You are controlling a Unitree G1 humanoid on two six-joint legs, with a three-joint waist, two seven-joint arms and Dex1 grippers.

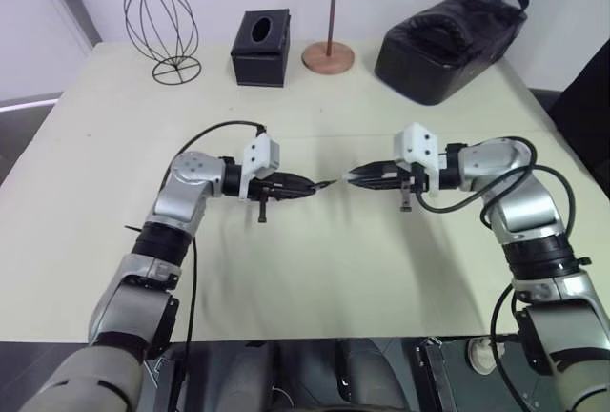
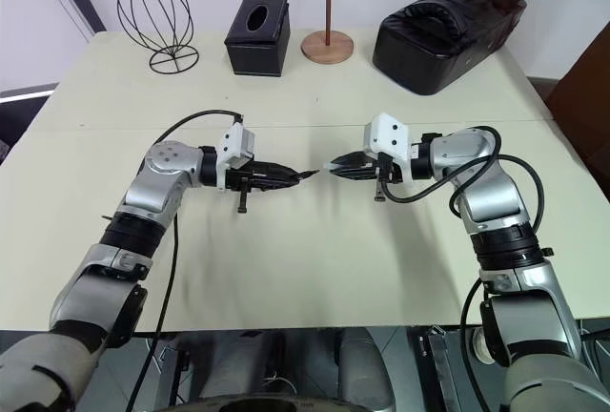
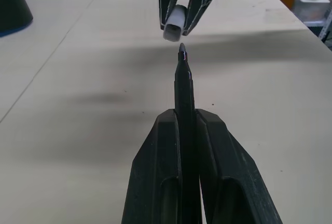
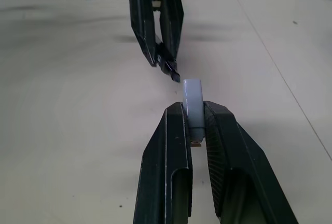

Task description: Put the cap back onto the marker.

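Above the middle of the cream table point(image 1: 315, 278), my two grippers point at each other, tip to tip. My left gripper point(image 1: 307, 186) is shut on the marker point(image 3: 184, 84), a thin black stick whose bare tip juts out from between the fingers. My right gripper point(image 1: 353, 175) is shut on the cap point(image 4: 192, 99), a short pale grey tube with its open end facing the marker. A small gap separates the marker tip point(image 4: 174, 74) from the cap point(image 3: 174, 23), and the tip sits slightly off the cap's opening. Both are held clear of the tabletop.
Along the table's far edge stand a black wire globe point(image 1: 162, 30), a black tissue box point(image 1: 260, 47), a wooden pole on a round base point(image 1: 328, 56) and a black bag point(image 1: 453, 42). Cables hang from both forearms.
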